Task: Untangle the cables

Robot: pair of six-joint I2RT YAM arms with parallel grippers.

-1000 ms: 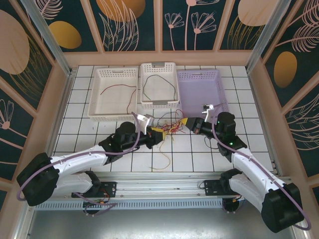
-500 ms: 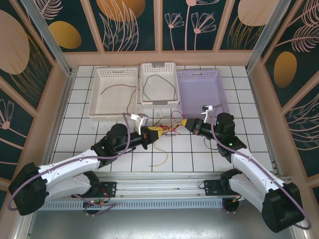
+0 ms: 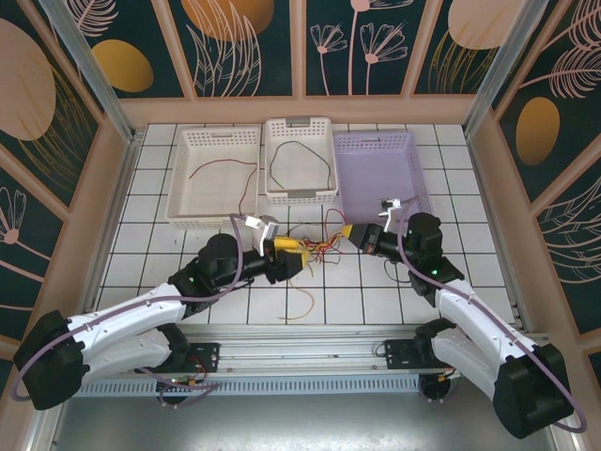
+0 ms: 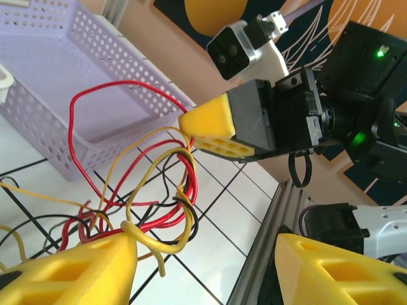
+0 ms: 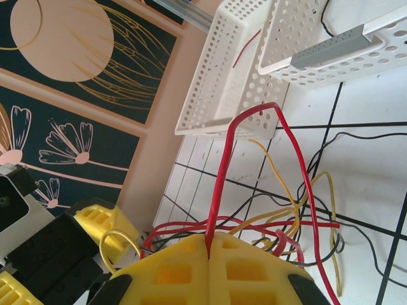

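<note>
While the right end effector [image 5: 208,249] is squeezing shut on the red cable [image 5: 222,171], the left end effector [image 4: 206,249] is hovering with its fingers [image 4: 70,273] apart, holding nothing. The cables [image 3: 317,246] are hanging bunched above the table [image 3: 150,188] in the middle of the top view. A yellow cable [image 4: 143,232] is hanging over one left finger. If that arm is moving off, it is probably dragging the bunch and making the knot tighter.

left end effector [image 3: 297,254] spread apart; right end effector [image 3: 349,231] pinched closed, tips facing.
</note>
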